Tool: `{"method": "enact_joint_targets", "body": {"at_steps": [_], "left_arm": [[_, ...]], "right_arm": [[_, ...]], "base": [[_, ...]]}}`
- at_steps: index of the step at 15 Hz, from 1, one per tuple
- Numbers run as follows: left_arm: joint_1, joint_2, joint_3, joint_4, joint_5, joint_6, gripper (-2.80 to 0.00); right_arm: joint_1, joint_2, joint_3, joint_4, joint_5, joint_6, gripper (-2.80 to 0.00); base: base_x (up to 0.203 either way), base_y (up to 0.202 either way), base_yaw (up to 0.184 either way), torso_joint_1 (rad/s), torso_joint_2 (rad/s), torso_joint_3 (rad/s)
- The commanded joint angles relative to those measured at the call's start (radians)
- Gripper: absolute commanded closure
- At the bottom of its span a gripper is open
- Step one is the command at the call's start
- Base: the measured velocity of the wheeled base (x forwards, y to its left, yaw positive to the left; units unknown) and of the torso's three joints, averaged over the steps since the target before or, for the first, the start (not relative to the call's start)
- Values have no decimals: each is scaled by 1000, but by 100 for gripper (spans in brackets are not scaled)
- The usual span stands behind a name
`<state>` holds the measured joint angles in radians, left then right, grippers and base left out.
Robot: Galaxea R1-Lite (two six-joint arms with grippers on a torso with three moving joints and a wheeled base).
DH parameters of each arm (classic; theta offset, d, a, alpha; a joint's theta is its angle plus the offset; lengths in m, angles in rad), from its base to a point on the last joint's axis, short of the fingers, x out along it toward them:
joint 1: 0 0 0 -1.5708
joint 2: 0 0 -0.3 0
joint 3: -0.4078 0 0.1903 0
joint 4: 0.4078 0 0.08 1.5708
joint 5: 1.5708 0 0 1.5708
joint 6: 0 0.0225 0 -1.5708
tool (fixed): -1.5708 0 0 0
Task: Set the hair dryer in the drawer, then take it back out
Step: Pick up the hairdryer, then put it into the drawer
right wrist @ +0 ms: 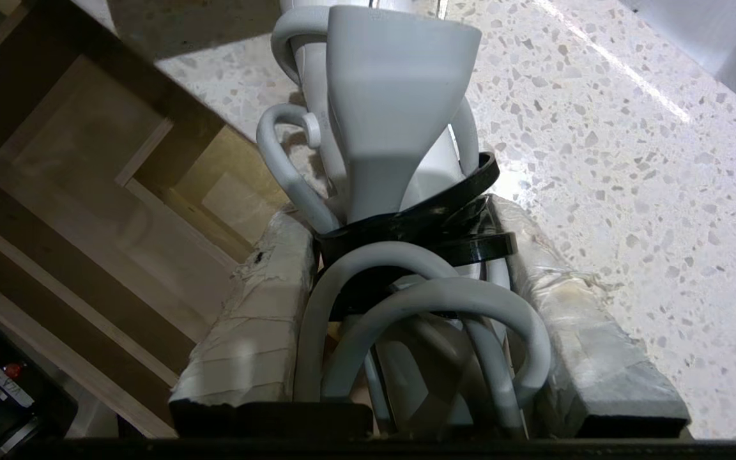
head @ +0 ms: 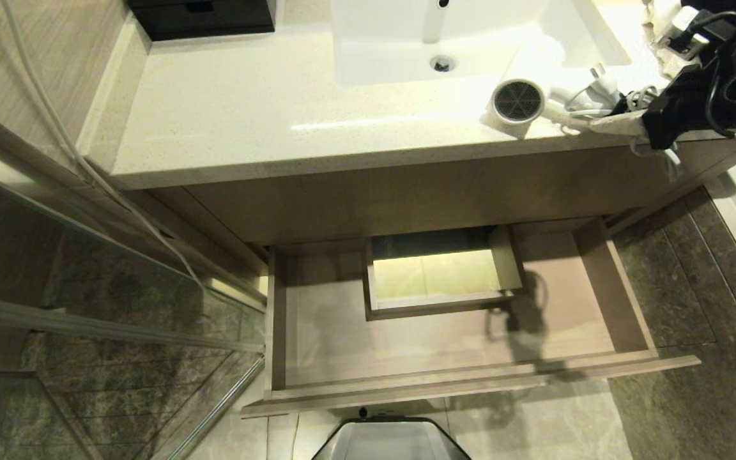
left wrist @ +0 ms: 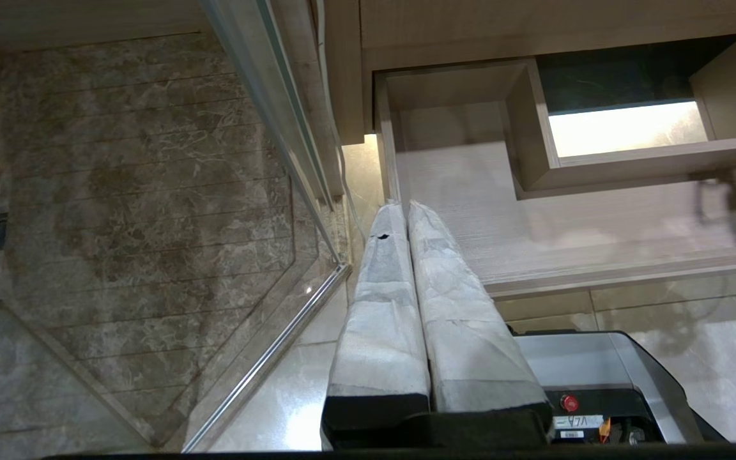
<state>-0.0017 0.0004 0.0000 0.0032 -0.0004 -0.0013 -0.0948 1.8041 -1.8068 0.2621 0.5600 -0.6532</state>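
Right gripper (right wrist: 406, 306) clamped on hair dryer (head: 534, 105) at counter edge
Padded fingers (right wrist: 259, 313) half-closed around handle and bundled cord; dryer on countertop (head: 246, 108) at 1 o'clock; drawer (head: 317, 345) open at 6 o'clock; left gripper (left wrist: 409, 211) shut, idle

The robot's black right arm (head: 713, 70), draped in looped black cables, fills the upper right of the head view, its grippers' fingers (left wrist: 381, 306) are wrapped in pale, creased tape, and its grey base (head: 390, 441) carries a red button (left wrist: 569, 403).
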Motion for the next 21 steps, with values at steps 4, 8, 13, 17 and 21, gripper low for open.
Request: {"method": "enact_joint_targets", "body": {"at_steps": [4,8,13,17,21], "left_arm": [[0,0,1,0,0,0,0],[0,0,2,0,0,0,0],[0,0,2,0,0,0,0],[0,0,2,0,0,0,0],[0,0,2,0,0,0,0]], "right_arm": [[-20,-113,62,-1,1,0,0],[-35,-196,113,18,-23,0,0],[-45,-267,127,85,-35,-3,0],[-46,-336,169,125,-47,-4,0],[-46,-407,227,146,-63,-6,0]], "base": [[0,0,0,0,0,0],[0,0,0,0,0,0],[0,0,0,0,0,0],[0,0,0,0,0,0],[0,0,0,0,0,0]]}}
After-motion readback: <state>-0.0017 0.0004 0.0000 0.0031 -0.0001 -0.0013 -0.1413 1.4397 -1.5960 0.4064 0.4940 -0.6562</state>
